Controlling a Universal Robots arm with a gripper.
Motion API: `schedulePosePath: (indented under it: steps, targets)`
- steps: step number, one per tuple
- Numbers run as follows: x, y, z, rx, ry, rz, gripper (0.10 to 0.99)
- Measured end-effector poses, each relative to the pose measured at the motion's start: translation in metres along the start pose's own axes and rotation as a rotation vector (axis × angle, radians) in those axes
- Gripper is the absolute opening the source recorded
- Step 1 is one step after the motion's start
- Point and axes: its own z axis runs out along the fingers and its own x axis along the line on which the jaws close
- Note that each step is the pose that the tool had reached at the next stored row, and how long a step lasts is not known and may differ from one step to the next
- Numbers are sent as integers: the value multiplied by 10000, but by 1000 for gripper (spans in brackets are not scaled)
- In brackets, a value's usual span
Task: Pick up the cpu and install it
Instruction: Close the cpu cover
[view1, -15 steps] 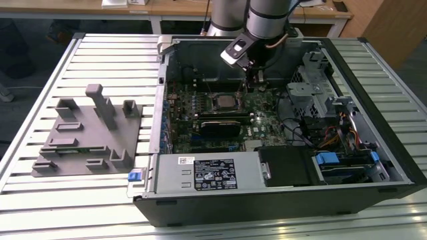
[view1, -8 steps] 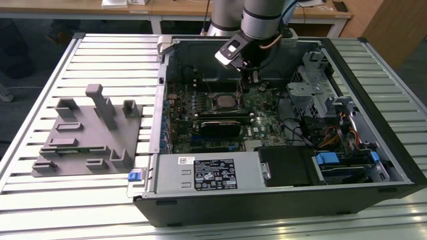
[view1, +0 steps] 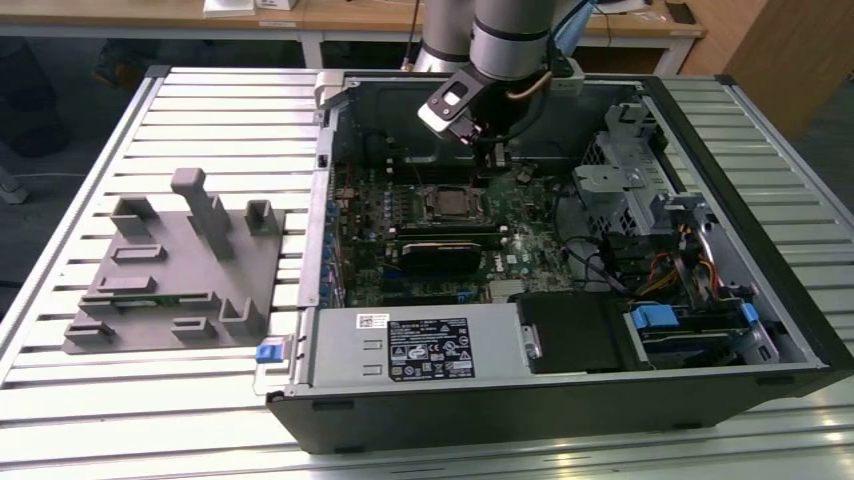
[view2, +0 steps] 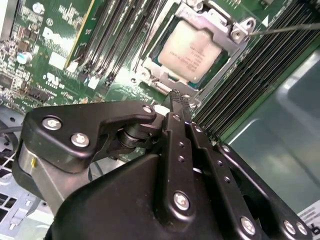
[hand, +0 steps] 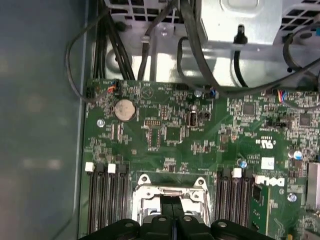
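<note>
You have the pale silvery-grey square cpu (view2: 194, 50) seated in the metal-framed socket (view2: 158, 81); the claw (view2: 177, 100), clenched empty, hangs close by that socket.

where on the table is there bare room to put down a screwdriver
Bare table slats run between the fixture and the far edge, and a strip between the fixture and the near edge. More lie on the exterior view's right of the case. Inside the case is crowded: board, cables, and the claw above the board.
</note>
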Motion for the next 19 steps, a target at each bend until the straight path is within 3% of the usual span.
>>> schedulePosePath:
  steps: [7, 15, 19]
  targets:
    - [3, -98, 18, 0, -1, 0, 106]
    - [4, -110, 22, 0, 1, 1, 106]
    - [7, -198, 37, 0, 1, -1, 106]
